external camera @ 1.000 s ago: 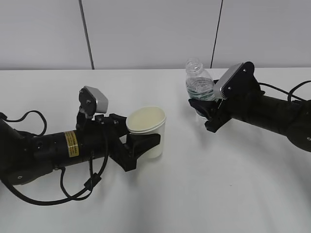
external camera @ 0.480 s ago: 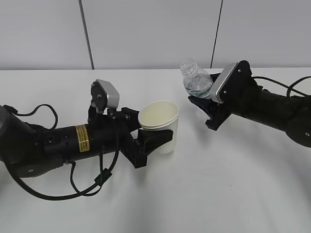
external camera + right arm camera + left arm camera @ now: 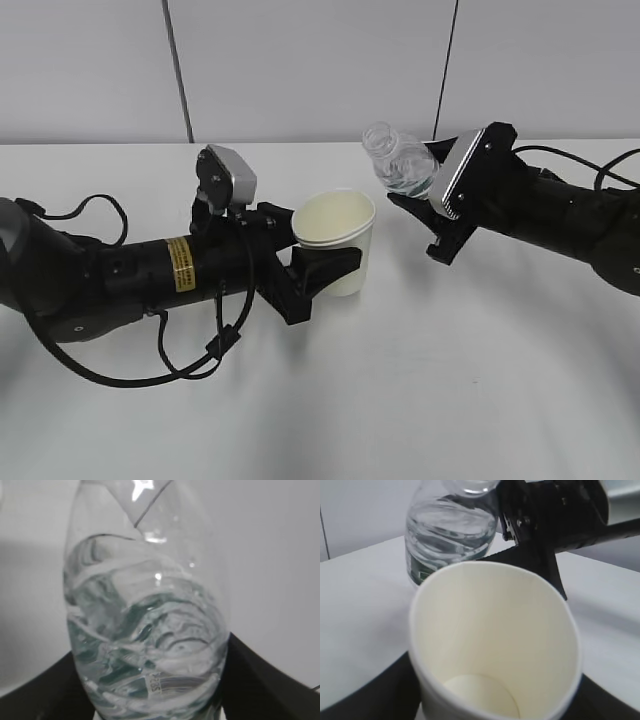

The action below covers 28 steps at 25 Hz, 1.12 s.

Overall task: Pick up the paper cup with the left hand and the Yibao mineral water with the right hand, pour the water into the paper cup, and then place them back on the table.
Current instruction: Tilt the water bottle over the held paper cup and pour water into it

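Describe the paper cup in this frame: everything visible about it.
The paper cup is plain cream-white, tapered, with a rolled rim; the left wrist view shows its inside dry and empty. The left hand grips its wall and holds it tilted, mouth leaning away from the uncapped Yibao mineral water, which sits just beyond its rim without touching. Whether its base clears the table is unclear.

Two black arms with thick rounded housings and angular black two-finger grippers, left gripper (image 3: pixel 322 272) and right gripper (image 3: pixel 428 222). On the left arm (image 3: pixel 120 285), a yellow sticker (image 3: pixel 179 276) with dark print, a grey-topped camera module (image 3: pixel 226 178) and looping black cables (image 3: pixel 190 360). On the right arm (image 3: pixel 560 220), a silver-grey camera module (image 3: pixel 455 175) with small screws and a thin black cable (image 3: pixel 585 160).
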Each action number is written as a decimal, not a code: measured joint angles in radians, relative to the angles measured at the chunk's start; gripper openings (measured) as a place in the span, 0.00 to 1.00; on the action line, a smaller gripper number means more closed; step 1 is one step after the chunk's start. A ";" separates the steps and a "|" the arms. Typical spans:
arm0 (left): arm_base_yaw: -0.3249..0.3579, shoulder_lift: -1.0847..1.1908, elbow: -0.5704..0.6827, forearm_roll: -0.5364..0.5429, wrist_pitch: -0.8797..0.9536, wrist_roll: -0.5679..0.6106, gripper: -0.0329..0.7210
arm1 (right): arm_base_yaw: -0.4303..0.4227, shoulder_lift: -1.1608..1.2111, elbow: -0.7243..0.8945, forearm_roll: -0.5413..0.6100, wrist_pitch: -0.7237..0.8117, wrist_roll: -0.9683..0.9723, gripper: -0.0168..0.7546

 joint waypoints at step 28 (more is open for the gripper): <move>-0.033 0.000 -0.038 -0.003 0.081 -0.004 0.60 | 0.001 -0.039 0.000 -0.045 0.000 -0.212 0.64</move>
